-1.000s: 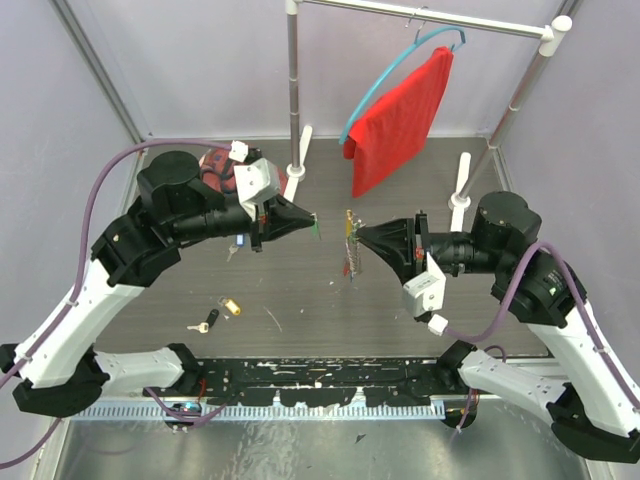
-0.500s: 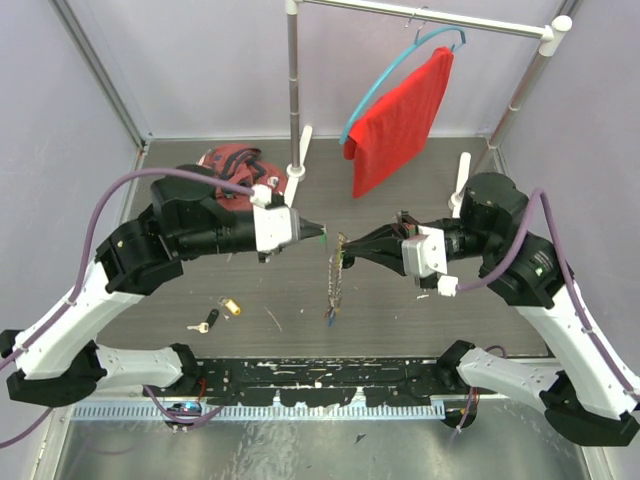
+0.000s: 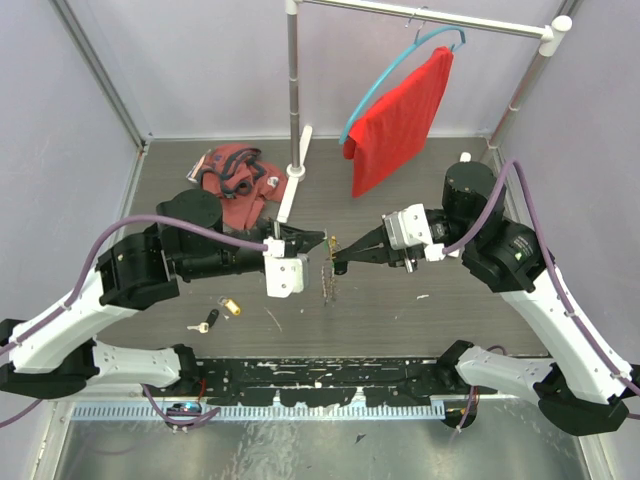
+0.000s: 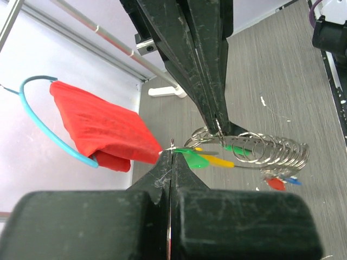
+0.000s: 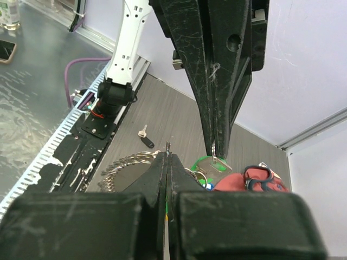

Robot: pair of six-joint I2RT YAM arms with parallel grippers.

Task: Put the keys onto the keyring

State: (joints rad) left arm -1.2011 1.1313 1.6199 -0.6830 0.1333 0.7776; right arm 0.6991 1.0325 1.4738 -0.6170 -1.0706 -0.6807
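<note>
Step in hand: threading one key onto the ring. Left gripper is clenched on a green key, held above the table with its tip just beside the coil's near end; right gripper is clamped on the keyring, a long wire coil hanging in mid-air between the two arms. Coil already carries yellow, red and blue keys. Whether the green key's hole has caught the wire end: cannot tell; too small to see.

Next move, as judged: slide the key's hole over the free wire end, then work it round the coil; needs fine alignment, since the coil dangles and may swing.

Around: a yellow key and a black key lie loose near the left arm, well apart from the ring; red cloth hangs behind. In the way: both sets of fingers crowd the coil's end.
</note>
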